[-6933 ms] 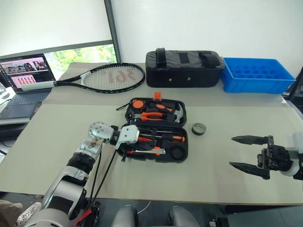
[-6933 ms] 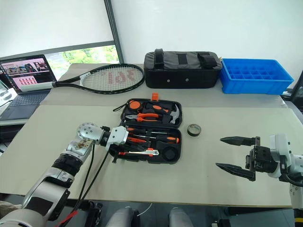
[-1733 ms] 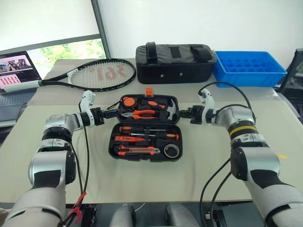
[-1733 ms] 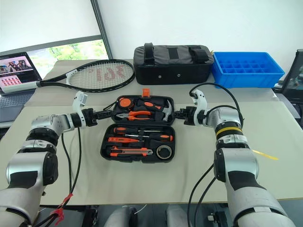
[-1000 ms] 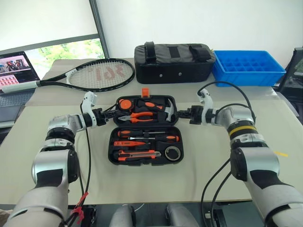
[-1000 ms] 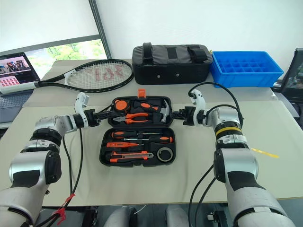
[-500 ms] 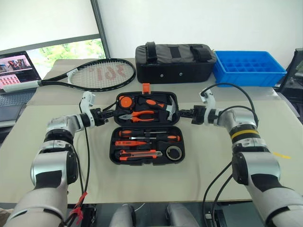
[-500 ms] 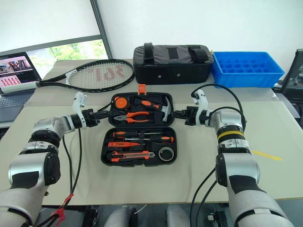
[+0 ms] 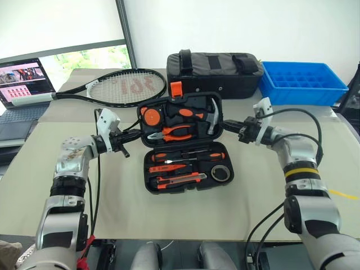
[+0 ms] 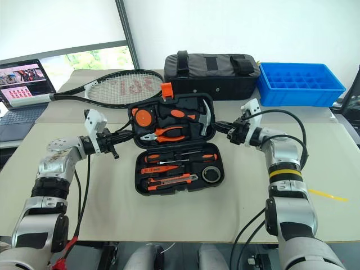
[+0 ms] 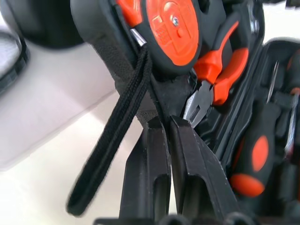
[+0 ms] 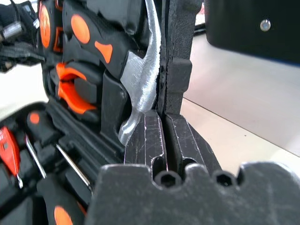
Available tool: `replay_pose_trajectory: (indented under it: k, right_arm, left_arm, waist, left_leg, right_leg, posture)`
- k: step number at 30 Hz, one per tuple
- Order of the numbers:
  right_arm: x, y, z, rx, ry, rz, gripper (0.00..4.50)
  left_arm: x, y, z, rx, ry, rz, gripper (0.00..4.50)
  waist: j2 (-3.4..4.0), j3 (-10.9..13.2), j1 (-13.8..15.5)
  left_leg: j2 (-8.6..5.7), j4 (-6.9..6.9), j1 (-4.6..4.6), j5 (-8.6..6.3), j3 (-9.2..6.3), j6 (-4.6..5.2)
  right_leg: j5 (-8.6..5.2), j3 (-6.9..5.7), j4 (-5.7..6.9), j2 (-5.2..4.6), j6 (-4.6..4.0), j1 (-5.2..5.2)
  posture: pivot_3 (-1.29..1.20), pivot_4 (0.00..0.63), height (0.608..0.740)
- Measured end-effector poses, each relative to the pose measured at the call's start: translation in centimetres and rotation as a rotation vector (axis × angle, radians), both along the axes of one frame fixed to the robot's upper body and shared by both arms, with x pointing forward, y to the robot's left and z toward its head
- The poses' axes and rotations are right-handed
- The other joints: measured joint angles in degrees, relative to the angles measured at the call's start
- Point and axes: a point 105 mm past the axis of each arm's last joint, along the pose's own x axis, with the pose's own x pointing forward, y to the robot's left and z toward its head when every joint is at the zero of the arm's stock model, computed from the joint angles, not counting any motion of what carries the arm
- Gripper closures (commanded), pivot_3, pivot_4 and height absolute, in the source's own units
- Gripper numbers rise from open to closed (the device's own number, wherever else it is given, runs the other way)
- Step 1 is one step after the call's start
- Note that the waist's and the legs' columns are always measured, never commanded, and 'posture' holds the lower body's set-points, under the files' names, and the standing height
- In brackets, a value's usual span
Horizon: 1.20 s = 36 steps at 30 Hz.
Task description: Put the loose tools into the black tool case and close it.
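On the surface [image 9: 67,202], both sets of fingers, left [image 9: 136,134] and right [image 9: 228,127], clamp the half-raised lid of the tool case [image 9: 185,147].

Open table in front of us, crowded along the back

We see bare table [image 9: 185,216] on the near side of the tool case [image 9: 187,171], wide enough for a hand to pass. The raised lid [image 9: 179,117] blocks the middle, with the left gripper [image 9: 136,133] and right gripper [image 9: 227,127] pinched shut on its two side edges, their arms barring both flanks. Behind the lid stand the fabric bag [image 9: 214,67], the blue crate [image 9: 304,82] and the tennis racket [image 9: 121,88], close together.
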Motion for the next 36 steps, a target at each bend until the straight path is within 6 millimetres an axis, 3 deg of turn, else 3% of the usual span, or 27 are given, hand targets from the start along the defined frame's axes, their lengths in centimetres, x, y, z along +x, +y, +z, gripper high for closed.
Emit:
replay_pose_trajectory:
  k: [10, 18, 19, 23, 26, 30, 33, 36]
  right_arm:
    - [-2.3, -1.3, -0.2, -0.167, -0.306, 0.031, 4.5]
    - [-4.4, -1.6, -1.2, -0.27, -0.429, 0.094, 4.5]
    - [-4.7, -1.6, -1.4, -0.295, -0.435, 0.114, 3.75]
    - [-6.1, -1.9, -2.5, -0.396, -0.452, 0.186, 2.45]
    - [-6.9, -3.2, -3.7, -0.452, -0.414, 0.185, 1.41]
    - [-8.6, -5.7, -4.2, -0.549, -0.365, 0.204, 1.41]
    - [-10.9, -7.5, -5.2, -0.568, -0.272, 0.203, 1.41]
    - [-13.3, -7.1, -6.4, -0.524, -0.154, 0.237, 1.41]
  left_arm:
    - [-1.0, -1.0, 0.9, 0.218, -0.351, -0.058, 4.49]
    - [-3.0, -0.6, -0.4, 0.444, -0.534, -0.178, 4.49]
    - [-3.2, -0.5, -0.7, 0.463, -0.546, -0.192, 4.5]
    - [-4.6, 0.1, -2.3, 0.629, -0.624, -0.304, 3.17]
    - [-5.9, 0.8, -4.0, 0.763, -0.68, -0.41, 2.08]
    - [-7.1, 2.0, -4.5, 0.803, -0.744, -0.434, 2.08]
    - [-7.5, 4.1, -4.6, 0.79, -0.726, -0.352, 2.08]
    - [-6.7, 5.2, -3.8, 0.707, -0.703, -0.201, 2.08]
  waist:
    - [0.0, 0.0, -0.29]
    - [0.0, 0.0, -0.17]
    - [0.0, 0.0, -0.15]
    - [-0.01, 0.0, -0.44]
    - [-0.02, 0.02, -0.44]
    - [-0.04, 0.01, -0.34]
    - [-0.05, 0.0, -0.19]
    - [0.02, -0.03, -0.18]
  left_leg:
    - [0.01, -0.02, 0.06, 0.0, 0.06, 0.02]
    - [0.02, -0.07, 0.25, 0.0, 0.17, 0.02]
    - [0.02, -0.07, 0.28, 0.0, 0.19, 0.02]
    - [0.07, -0.11, 0.75, -0.03, 0.29, 0.06]
    - [0.08, -0.12, 1.03, -0.04, 0.4, 0.08]
    - [0.08, -0.08, 1.15, -0.04, 0.51, 0.07]
    - [0.15, -0.15, 1.23, -0.05, 0.52, 0.09]
    - [0.14, -0.15, 1.21, -0.05, 0.59, 0.09]
  right_leg:
    - [0.04, 0.07, -0.01, 0.01, -0.01, 0.0]
    - [0.04, 0.17, -0.03, 0.0, -0.01, 0.11]
    - [0.04, 0.18, -0.05, 0.0, -0.01, 0.13]
    - [0.03, 0.22, -0.4, 0.0, -0.02, 0.59]
    - [0.02, 0.25, -0.51, -0.08, -0.02, 0.9]
    - [0.02, 0.25, -0.52, -0.24, -0.01, 1.02]
    - [0.02, 0.21, -0.48, -0.28, 0.0, 1.05]
    - [0.01, 0.2, -0.37, -0.36, 0.02, 1.05]
  posture:
    - [0.0, 0.15, 0.707]
    - [0.0, 0.15, 0.707]
    - [0.0, 0.15, 0.707]
    - [0.0, 0.15, 0.707]
    - [0.0, 0.15, 0.707]
    - [0.0, 0.15, 0.707]
    - [0.0, 0.15, 0.707]
    - [0.0, 0.15, 0.707]
